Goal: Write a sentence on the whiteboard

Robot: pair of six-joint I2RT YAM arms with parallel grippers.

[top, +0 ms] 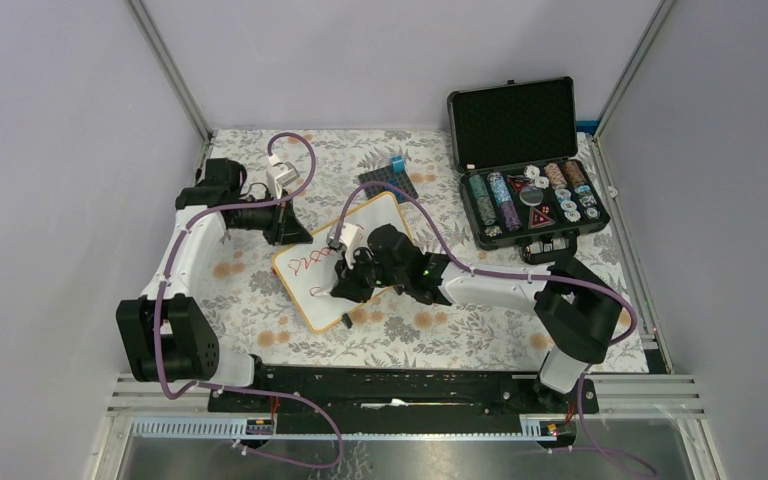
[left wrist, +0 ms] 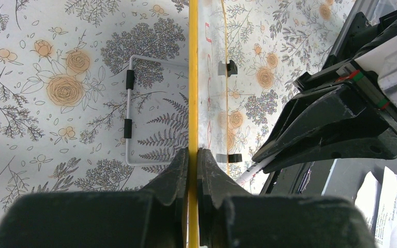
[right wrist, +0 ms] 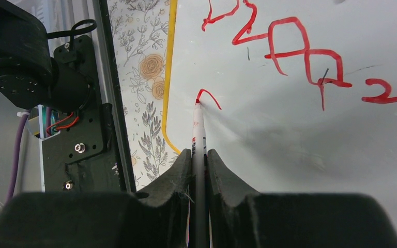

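The whiteboard (top: 375,215), with its yellowish frame, lies slanted on the flowered table in the middle of the top view. My left gripper (top: 295,232) is shut on its far-left edge; the left wrist view shows both jaws (left wrist: 193,151) pinching the thin frame edge (left wrist: 193,77). My right gripper (top: 345,285) hovers over the board's near half, shut on a white marker (right wrist: 198,129). The marker's red tip touches the board (right wrist: 289,144) at the start of a short red stroke (right wrist: 209,97). Above that stroke runs a scribbled red line of the sentence (right wrist: 289,46).
An open black case (top: 530,165) of poker chips stands at the back right. A dark studded baseplate (top: 390,185) with a blue brick (top: 398,163) lies just behind the board. A white wire stand (left wrist: 129,111) lies on the cloth under the board.
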